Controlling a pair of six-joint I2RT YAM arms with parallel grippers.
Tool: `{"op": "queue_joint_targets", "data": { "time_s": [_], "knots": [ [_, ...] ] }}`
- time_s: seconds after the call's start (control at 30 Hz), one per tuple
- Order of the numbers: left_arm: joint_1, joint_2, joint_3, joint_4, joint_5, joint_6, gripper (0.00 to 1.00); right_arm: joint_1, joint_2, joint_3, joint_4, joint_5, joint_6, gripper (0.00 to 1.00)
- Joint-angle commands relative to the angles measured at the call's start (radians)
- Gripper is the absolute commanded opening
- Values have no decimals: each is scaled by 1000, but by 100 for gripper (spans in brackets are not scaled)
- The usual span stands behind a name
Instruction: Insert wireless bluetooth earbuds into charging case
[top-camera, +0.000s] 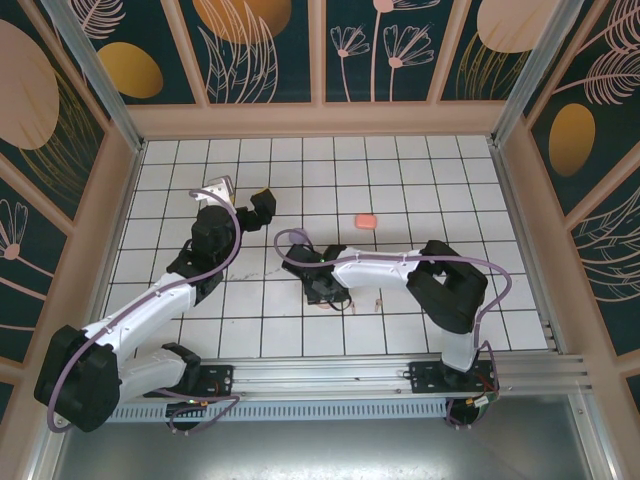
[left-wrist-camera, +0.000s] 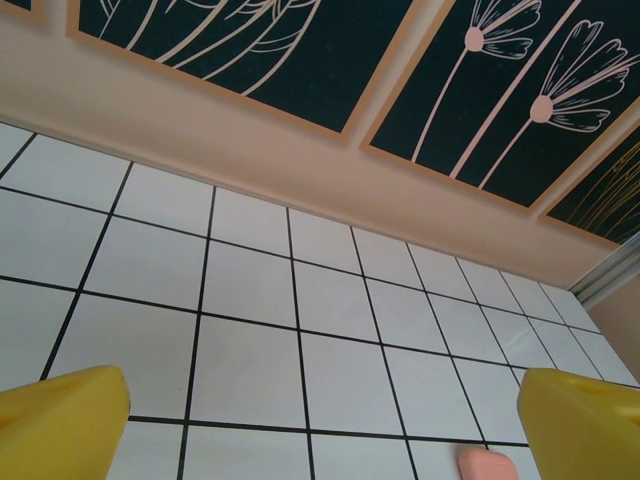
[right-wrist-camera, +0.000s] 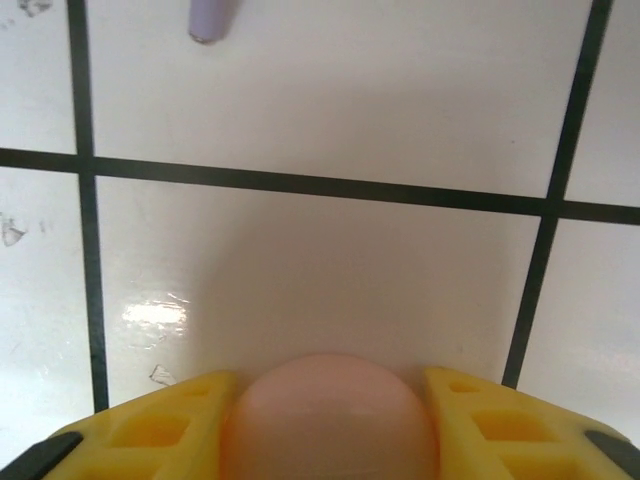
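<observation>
With right gripper (right-wrist-camera: 328, 400) clenched on the rounded pale-pink plastic charging case on the white tiled table (right-wrist-camera: 300, 250), lift straight, steer clear of the lilac-purple bud stem (right-wrist-camera: 212, 18) ahead, leaving wide-open left gripper (left-wrist-camera: 320, 425) parked.

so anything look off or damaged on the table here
Only minor wear: small scuff marks on the white tiled table beside the right gripper, whose fingers pinch a salmon-pink rounded plastic piece. Nothing looks spilled or askew.

Top view looks down on the tiled table (top-camera: 300, 170); left wrist views it obliquely, right wrist closely.
</observation>
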Motion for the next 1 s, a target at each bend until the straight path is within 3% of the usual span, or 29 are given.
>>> {"op": "queue_joint_targets", "data": {
  "time_s": [0.0, 0.3, 0.53, 0.77, 0.97],
  "knots": [
    [5, -6, 28, -8, 15, 5, 99, 4, 10, 13, -7, 2, 4, 40],
    [5, 5, 32, 38, 100, 33, 99, -85, -255, 5, -58, 47, -5, 39],
    [5, 58, 17, 145, 307, 36, 99, -278, -433, 33, 33, -22, -60, 38],
    [-6, 181, 6, 352, 616, -66, 96, -404, -387, 146, 122, -42, 1, 38],
    [-88, 283, 5, 495, 648, -97, 87, -410, -325, 190, 158, -26, 115, 38]
  ]
}}
